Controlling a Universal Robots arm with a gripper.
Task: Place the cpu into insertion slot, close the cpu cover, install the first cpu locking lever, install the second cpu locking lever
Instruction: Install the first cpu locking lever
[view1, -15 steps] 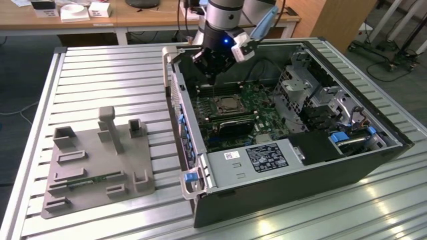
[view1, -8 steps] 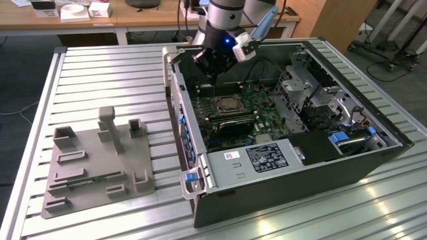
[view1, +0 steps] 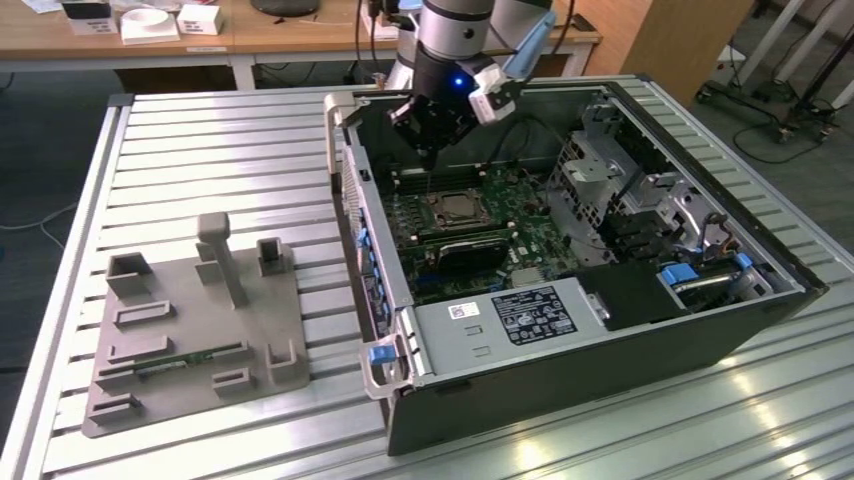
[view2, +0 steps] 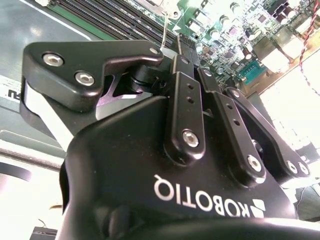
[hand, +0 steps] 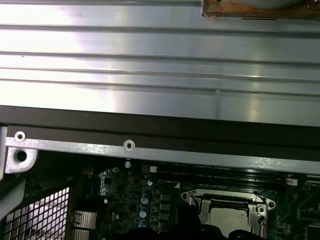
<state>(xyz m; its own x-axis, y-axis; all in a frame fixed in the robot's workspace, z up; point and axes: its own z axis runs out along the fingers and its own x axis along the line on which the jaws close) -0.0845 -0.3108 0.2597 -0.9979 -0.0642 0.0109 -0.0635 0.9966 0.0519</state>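
The cpu (view1: 461, 208) is a small silver-grey square lying flat in its socket on the green board inside the open computer case. In the first wrist view the cpu (hand: 227, 216) shows through the window of the cpu cover (hand: 235, 196), whose silvery frame lies down around it. My gripper (view1: 430, 158) hangs over the board, a little above and beyond the socket's far edge, fingers together in a narrow point. In the second wrist view my gripper (view2: 182, 52) is shut, and a thin wire lever (view2: 164, 27) stands up right beside the fingertips; whether they touch it I cannot tell.
The case's side wall (view1: 350, 180) rises at the exterior view's left of the socket. A grey box with a white label (view1: 514, 315) sits at the near end, a drive cage (view1: 627, 190) to the right. A grey fixture plate (view1: 187, 330) lies on the slatted table (view1: 214, 140).
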